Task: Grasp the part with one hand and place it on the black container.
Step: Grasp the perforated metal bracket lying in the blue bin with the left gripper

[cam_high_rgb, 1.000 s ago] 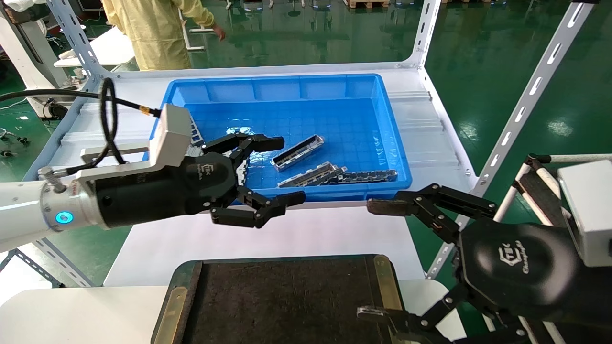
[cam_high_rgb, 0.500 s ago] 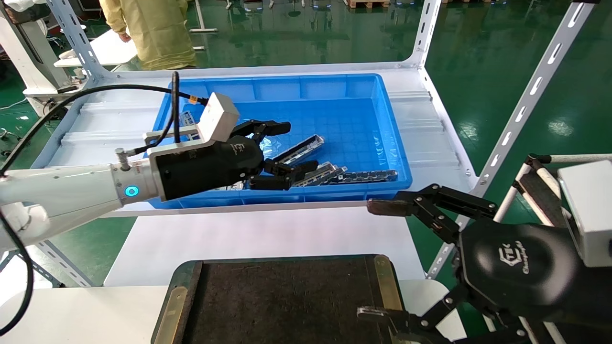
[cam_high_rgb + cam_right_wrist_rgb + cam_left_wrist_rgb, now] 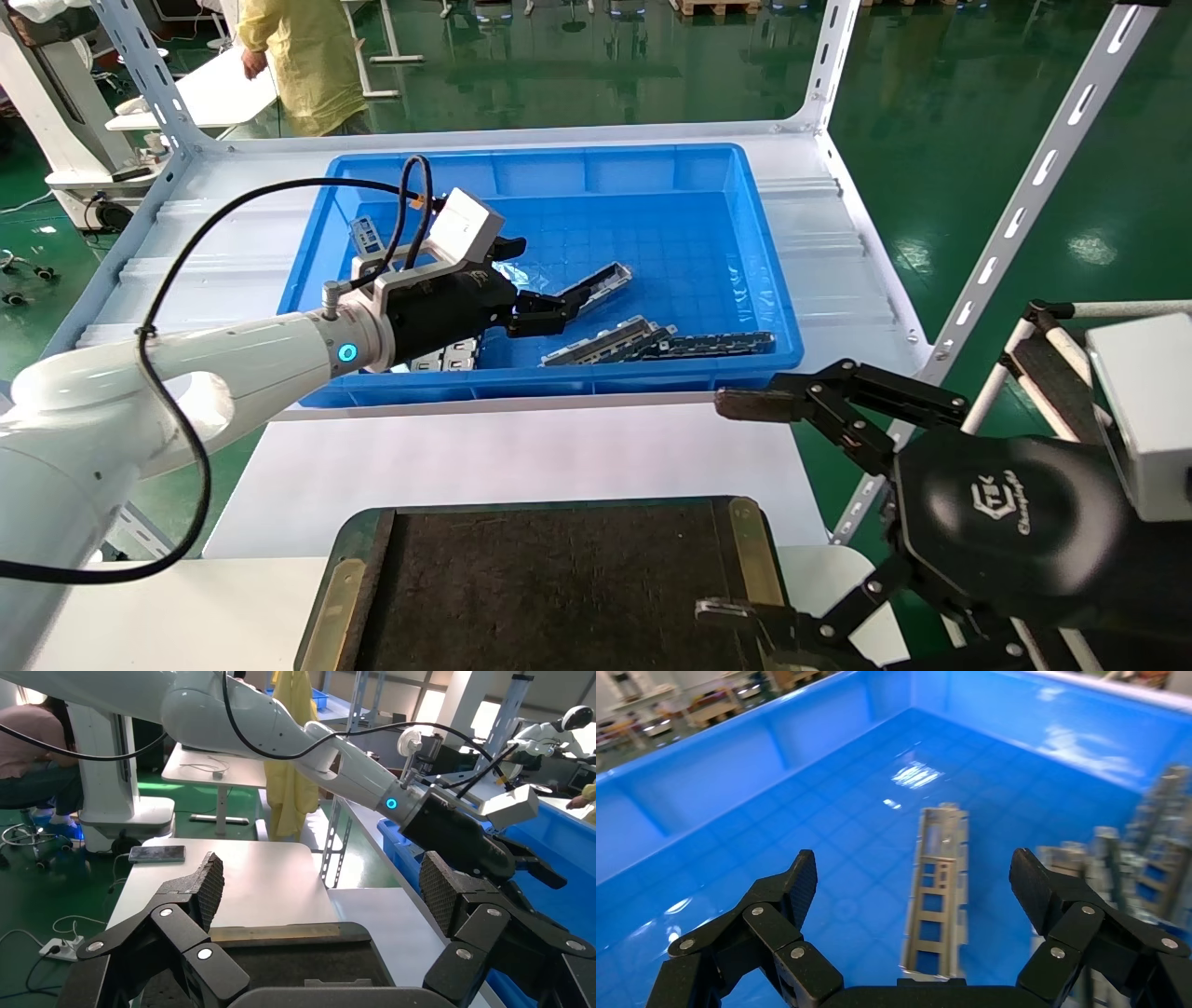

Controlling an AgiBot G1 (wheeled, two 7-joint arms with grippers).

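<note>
The part [image 3: 601,280], a silver-grey channel with rectangular cut-outs, lies on the floor of the blue bin [image 3: 559,172]. My left gripper [image 3: 545,278] is open inside the bin, just above the part's near end. In the left wrist view the part [image 3: 937,881] lies lengthwise between the two spread fingertips [image 3: 801,881], untouched. The black container [image 3: 559,587] with brass side strips sits at the near table edge with nothing on its floor. My right gripper [image 3: 726,508] is open and empty, parked beside the container's right side; the right wrist view shows the container [image 3: 281,959] below it.
More parts lie in the bin: silver ones [image 3: 605,340], a dark one [image 3: 717,345], others near the left wall [image 3: 366,233]. White slotted shelf posts [image 3: 1024,196] rise at the right. A person in yellow [image 3: 298,56] stands beyond the table.
My left arm has reached forward from the bin's front edge into the bin and lowered, open, over the part. The right gripper has not moved. The person behind has shifted.
</note>
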